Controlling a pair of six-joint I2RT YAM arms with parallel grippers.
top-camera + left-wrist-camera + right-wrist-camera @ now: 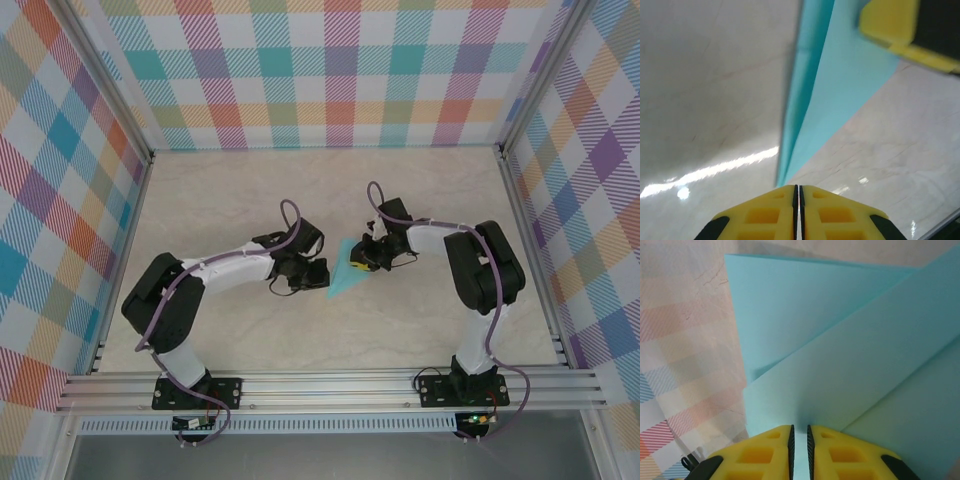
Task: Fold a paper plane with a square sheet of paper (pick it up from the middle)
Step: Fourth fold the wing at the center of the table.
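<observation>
On bench (250,200) centre, paper plane (347,280) is between both grippers, its point toward the near bench edge. Right gripper (800,432): jaws nipped narrow on plane's wide end, folded layers overlapping. Left gripper (798,189): jaws pressed together, just beside plane's point.

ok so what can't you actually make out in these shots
Top view: the paper plane is too small to count its folds, and the right gripper covers part of it.
Left wrist view: the top edge cuts off the plane's wide end; whether the shut left gripper pinches its tip is unclear.
Right wrist view: the plane runs past the edges, so its full shape is lost.
</observation>
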